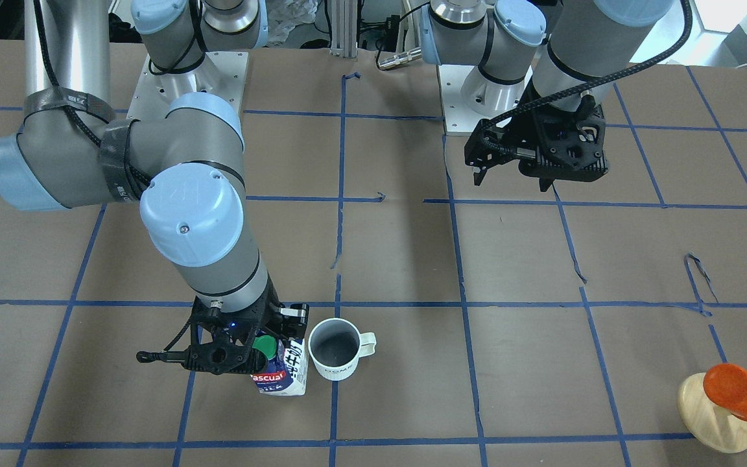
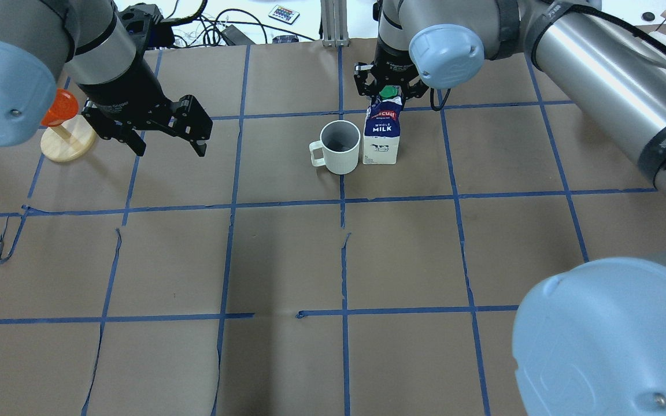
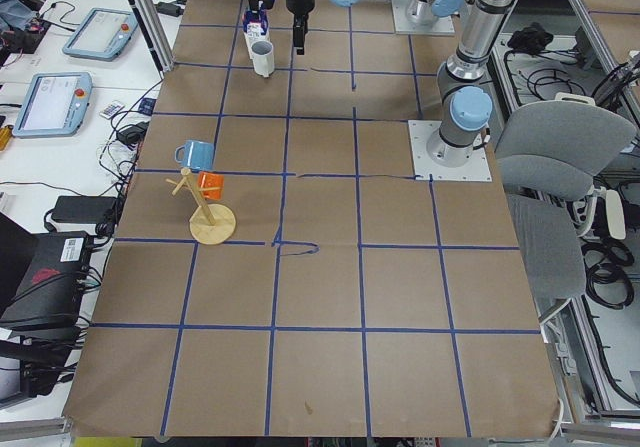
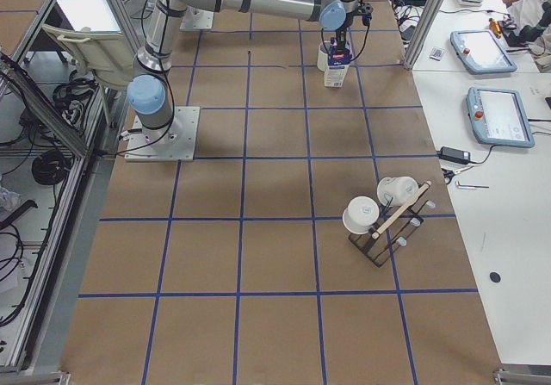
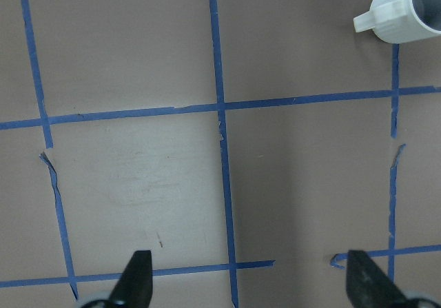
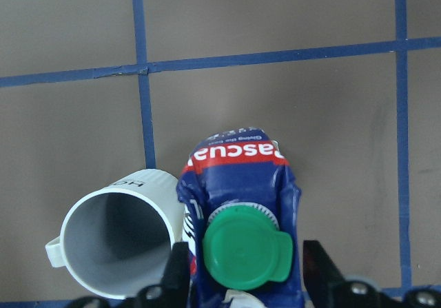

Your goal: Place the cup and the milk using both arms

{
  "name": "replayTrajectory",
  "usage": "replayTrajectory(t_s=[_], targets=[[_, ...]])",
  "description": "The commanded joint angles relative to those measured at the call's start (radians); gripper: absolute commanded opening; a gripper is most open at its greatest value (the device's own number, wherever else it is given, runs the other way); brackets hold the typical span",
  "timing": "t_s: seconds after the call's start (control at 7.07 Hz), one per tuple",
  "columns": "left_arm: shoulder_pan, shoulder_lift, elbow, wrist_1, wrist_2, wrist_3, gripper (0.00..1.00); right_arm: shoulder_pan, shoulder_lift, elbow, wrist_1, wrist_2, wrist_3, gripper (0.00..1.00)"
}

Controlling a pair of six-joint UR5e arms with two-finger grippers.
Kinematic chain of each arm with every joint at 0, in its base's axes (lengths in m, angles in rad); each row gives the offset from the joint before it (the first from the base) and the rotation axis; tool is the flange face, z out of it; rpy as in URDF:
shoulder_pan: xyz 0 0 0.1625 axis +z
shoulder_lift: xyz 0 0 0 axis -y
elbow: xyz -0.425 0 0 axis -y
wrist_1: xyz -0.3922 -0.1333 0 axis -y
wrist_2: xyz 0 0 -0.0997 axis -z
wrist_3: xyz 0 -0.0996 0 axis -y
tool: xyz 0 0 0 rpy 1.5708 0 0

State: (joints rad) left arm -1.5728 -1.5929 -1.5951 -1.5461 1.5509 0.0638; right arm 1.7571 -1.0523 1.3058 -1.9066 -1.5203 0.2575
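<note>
Overhead, the right arm reaches far across the table (image 2: 287, 260), its gripper (image 2: 389, 97) pointing straight down, fingers opening around the gabled top of the milk (image 2: 380, 138), which stands upright just beside the cup (image 2: 340, 151); the left gripper (image 2: 171, 149) hangs well apart, fingers wide

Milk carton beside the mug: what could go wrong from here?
1. The milk carton stands right beside the white mug; any sideways drift while the right gripper lets go or lifts could knock the mug.
2. The fingers are letting go of the gabled top, so a snagged release might tip the carton.
</note>
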Motion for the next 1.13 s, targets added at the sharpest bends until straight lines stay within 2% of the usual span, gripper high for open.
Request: replayTrajectory(t_s=[0.0, 0.14, 0.42, 0.71, 0.99], targets=[[0.0, 0.001, 0.0, 0.001, 0.0, -0.001, 1.0, -0.002, -0.036, 0.0, 0.007, -0.011, -0.004, 1.0], [0.0, 0.001, 0.0, 0.001, 0.0, -0.001, 1.0, -0.016, -0.082, 0.009, 0.036, -0.012, -0.007, 1.0], [0.0, 0.001, 0.001, 0.001, 0.0, -0.001, 1.0, -0.048, -0.196, 0.016, 0.202, -0.068, -0.056, 1.0], [0.0, 0.002, 0.0, 0.001, 0.0, -0.001, 1.0, -0.1, -0.296, 0.056, 0.267, -0.066, -0.108, 1.0], [-0.001, 0.002, 0.0, 0.0, 0.001, -0.001, 1.0, -0.116, -0.394, 0.212, 0.258, -0.07, -0.193, 1.0]])
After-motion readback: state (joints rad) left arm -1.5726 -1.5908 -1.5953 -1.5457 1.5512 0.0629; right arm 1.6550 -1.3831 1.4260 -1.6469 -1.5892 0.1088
